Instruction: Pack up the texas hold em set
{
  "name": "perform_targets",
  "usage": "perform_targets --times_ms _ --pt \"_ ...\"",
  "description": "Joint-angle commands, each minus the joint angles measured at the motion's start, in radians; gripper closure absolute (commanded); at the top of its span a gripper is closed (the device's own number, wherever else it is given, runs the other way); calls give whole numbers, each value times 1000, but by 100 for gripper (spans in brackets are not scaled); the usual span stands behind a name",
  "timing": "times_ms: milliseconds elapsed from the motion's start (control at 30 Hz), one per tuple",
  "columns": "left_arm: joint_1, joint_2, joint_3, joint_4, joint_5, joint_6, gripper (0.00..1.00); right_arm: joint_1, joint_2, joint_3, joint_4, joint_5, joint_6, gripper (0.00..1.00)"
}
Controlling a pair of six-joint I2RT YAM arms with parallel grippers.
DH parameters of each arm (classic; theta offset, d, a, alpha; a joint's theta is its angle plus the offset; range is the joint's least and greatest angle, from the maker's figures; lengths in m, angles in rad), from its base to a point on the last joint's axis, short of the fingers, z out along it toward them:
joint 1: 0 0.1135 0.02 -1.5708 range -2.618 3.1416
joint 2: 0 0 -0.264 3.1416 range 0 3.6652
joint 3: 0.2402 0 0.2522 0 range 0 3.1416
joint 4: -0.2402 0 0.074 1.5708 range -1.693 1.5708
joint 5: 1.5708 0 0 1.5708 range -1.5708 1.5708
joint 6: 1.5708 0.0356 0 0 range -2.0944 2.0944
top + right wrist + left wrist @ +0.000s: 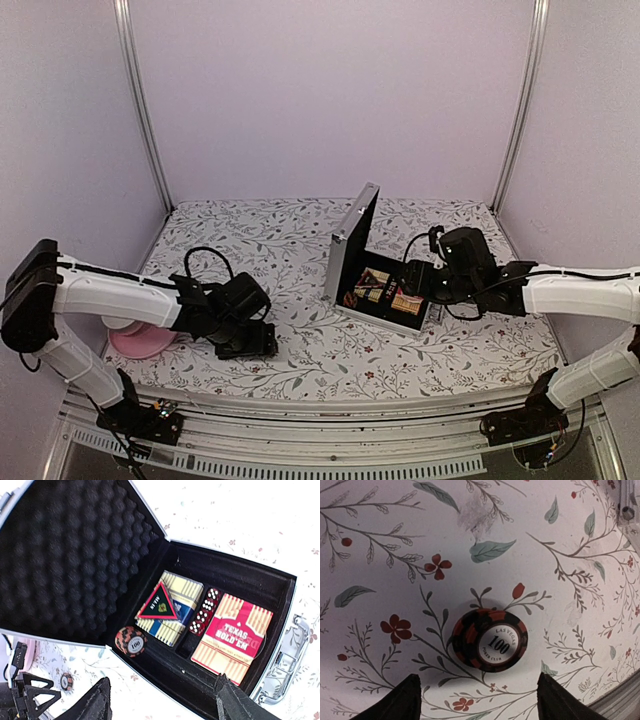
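Observation:
The texas hold em set's silver case [350,240] stands open right of centre, lid upright. Inside its black tray [235,575] lie a red "Texas Hold'em" card pack [232,635], a blue and yellow pack [172,617] with a triangular token [159,605] on top, red dice [202,612] and a "100" chip [131,641]. My right gripper [165,705] hovers open and empty over the case's near edge. On the cloth, a short stack of black and red "100" chips [490,640] lies just ahead of my left gripper [480,702], which is open wide with nothing between its fingers.
A pink plate [140,342] sits at the left edge behind my left arm. The case's metal handle [287,660] sticks out toward the right. Enclosure walls with metal posts [140,110] close in the floral-cloth table.

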Motion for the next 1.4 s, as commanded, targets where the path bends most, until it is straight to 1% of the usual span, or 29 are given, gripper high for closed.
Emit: perform_targets --times_ms 0,333,533,767,800,833,1033,1200,1367 --pt "13 57 34 24 34 7 20 -7 4 -30 61 -22 2 29" --pt "13 137 76 36 18 46 21 -17 28 -61 94 -51 16 29" --pt "10 203 135 -8 -10 96 23 -16 34 -75 110 -60 25 29" --pt "3 260 184 -18 -25 154 27 -17 39 -86 117 -67 33 29" --pt "2 272 194 -27 -28 162 29 -18 39 -87 117 -66 33 29" --pt "-6 303 218 -77 -47 174 32 -19 38 -90 117 -66 33 29" --pt "-30 345 268 -203 -99 200 35 -20 43 -91 121 -68 35 29" --pt "-40 350 276 -233 -98 233 32 -18 51 -85 128 -75 35 29" --pt "-41 352 270 -203 -92 285 33 -21 59 -84 132 -79 35 29"
